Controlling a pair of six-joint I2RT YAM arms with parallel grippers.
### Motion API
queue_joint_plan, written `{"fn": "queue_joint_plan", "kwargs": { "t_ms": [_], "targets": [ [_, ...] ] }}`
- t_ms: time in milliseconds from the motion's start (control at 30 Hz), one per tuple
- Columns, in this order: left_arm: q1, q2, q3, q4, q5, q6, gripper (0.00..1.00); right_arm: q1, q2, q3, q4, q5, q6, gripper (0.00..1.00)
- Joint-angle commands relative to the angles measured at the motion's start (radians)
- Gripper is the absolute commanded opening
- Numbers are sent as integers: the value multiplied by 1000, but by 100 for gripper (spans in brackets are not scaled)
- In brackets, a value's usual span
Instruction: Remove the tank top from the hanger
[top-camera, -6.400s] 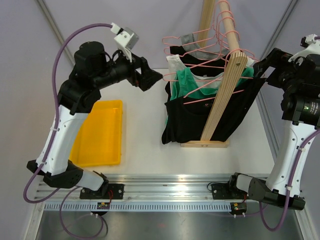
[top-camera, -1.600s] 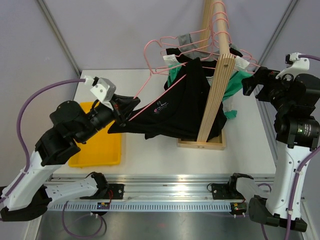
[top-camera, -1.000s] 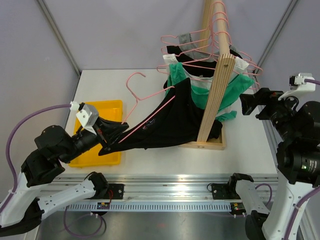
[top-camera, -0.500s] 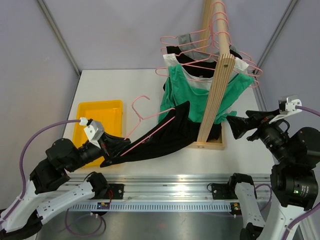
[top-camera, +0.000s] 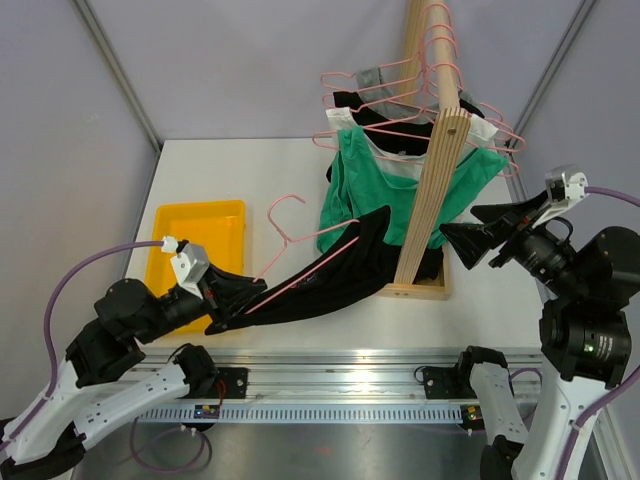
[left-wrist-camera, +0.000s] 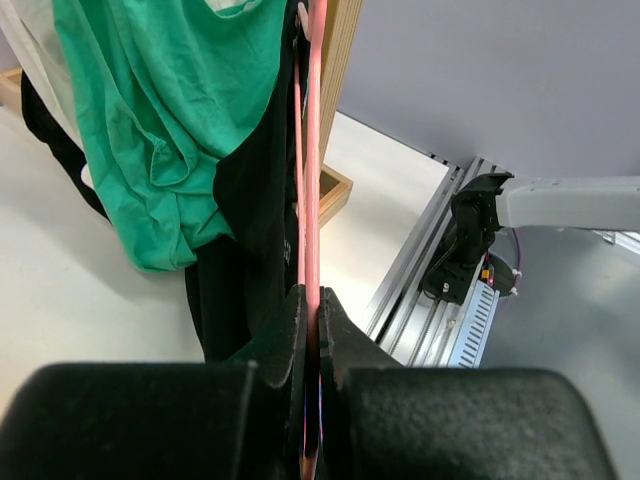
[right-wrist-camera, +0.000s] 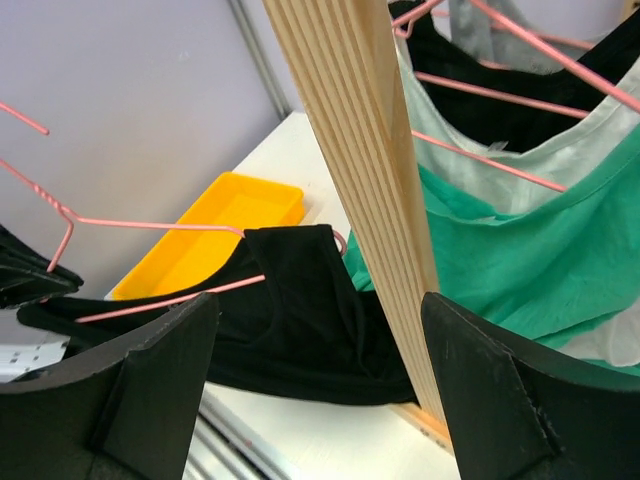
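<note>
Pink hanger (top-camera: 310, 268), clamped by left gripper (top-camera: 232, 297) at seven o'clock, holds the tank top (top-camera: 340, 275) stretched; right gripper (top-camera: 468, 232) at three o'clock stands wide, probably to grab it.

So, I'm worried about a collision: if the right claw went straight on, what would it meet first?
Probably the wooden post, close ahead of the open right claw; the black tank top hangs just beside it, and depth is hard to judge.
</note>
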Motion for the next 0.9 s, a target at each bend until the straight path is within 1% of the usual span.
{"fn": "queue_joint_plan", "kwargs": {
  "t_ms": [0,67,200,267,467,533,567,633,667,733,767,833,867],
  "targets": [
    [1,17,1,99,25,3,0,45,86,74,-2,-49,-28,89],
    [1,31,-5,110,16,11,0,101,94,94,-21,-17,-62,89],
    [1,46,-21,127,-13,34,0,116,97,109,-18,-25,-45,89],
    [1,54,-8,114,-31,45,0,116,100,131,-25,0,-54,89],
    [1,90,2,105,-38,74,0,113,132,325,-93,24,-32,88],
    [1,90,-1,110,-32,80,0,113,183,446,-137,50,-38,89],
    [1,90,-2,111,-32,80,0,113,244,555,-185,60,-54,89],
    [1,80,-2,108,-30,80,0,113,304,649,-199,89,-52,89],
    [1,72,-2,110,-32,80,0,113,333,736,-206,98,-45,89],
    [1,58,-10,110,-41,82,0,113,434,837,-223,113,-45,90],
    [1,46,-10,107,-42,82,0,113,469,952,-249,126,-44,90],
    [0,43,-15,105,-47,85,0,113,577,1072,-275,138,-42,91],
    [1,44,-13,104,-48,83,0,113,614,1187,-289,138,-27,92]
  ]
}}
